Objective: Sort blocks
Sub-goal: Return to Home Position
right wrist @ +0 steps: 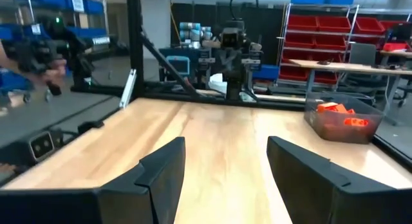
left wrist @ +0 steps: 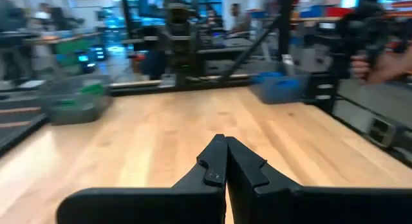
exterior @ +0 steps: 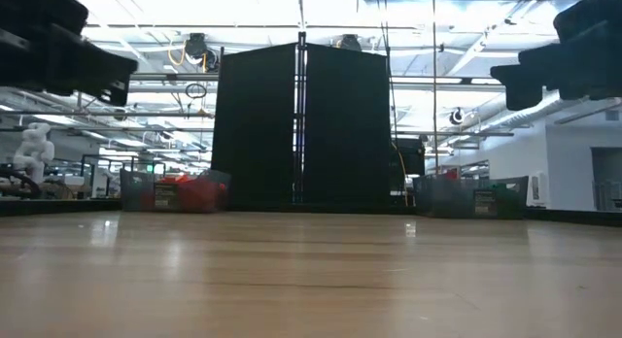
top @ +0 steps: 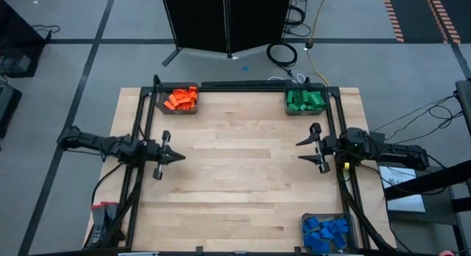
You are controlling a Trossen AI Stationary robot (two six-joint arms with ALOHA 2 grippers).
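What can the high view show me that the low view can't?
Only the high view: the blue blocks in their bin, the left gripper shut, the right gripper open. Only the low view: the room's ceiling lights. Both: the wooden table, the orange blocks, the green blocks, the black panel.
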